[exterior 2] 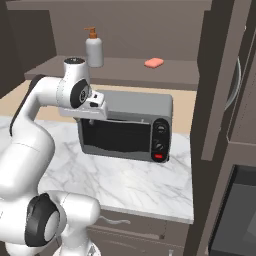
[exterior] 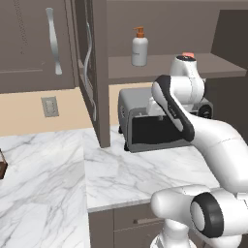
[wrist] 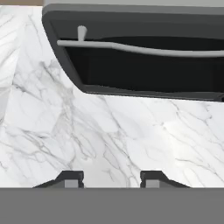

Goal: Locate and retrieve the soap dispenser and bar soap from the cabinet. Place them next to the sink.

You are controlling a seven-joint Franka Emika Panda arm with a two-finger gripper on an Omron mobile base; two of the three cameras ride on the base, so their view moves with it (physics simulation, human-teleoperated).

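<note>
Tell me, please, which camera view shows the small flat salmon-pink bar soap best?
The right base view: the small flat salmon-pink bar soap lies whole on the dark brown cabinet shelf. In the left base view, the white arm covers all but a pink sliver. The hand view faces the marble counter instead.

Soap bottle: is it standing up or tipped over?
Standing up. The soap dispenser sits upright on the cabinet shelf, pump on top.

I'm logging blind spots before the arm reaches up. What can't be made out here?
- Salmon-pink bar soap: left base view, mostly hidden behind the arm.
- Dark brown object: left base view, cut off by the left edge.
- Grey toaster oven: hand view, cropped by the top and right edges.
</note>
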